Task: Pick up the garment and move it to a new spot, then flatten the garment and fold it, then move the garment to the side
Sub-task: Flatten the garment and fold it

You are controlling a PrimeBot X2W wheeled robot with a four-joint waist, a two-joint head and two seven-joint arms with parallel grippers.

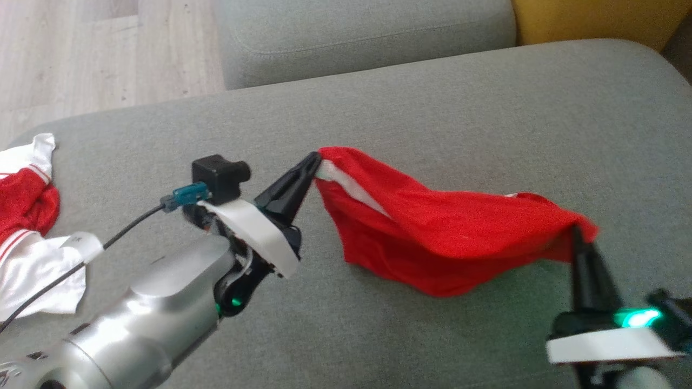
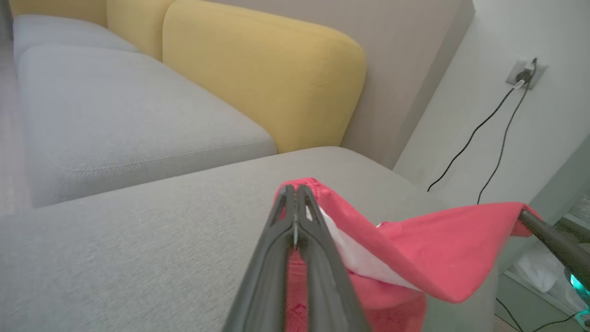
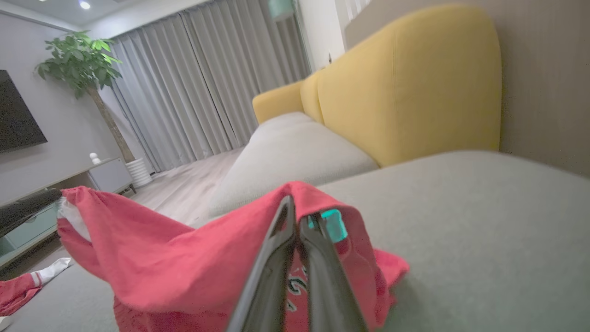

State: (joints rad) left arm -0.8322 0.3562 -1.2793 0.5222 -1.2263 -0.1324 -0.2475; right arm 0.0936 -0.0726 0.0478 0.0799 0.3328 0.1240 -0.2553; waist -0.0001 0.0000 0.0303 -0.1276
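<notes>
The garment is a small red piece with a white inner band, stretched between my two grippers above the grey sofa cushion, its middle sagging down to the cushion. My left gripper is shut on its left corner. My right gripper is shut on its right corner. In the left wrist view the closed fingers pinch the red hem of the garment. Seen from the right wrist, the garment drapes over my closed right gripper.
A second red and white garment lies crumpled at the cushion's left edge. Another grey cushion sits behind, with yellow backrests beyond. Wooden floor lies at the far left. Cables hang from a wall socket.
</notes>
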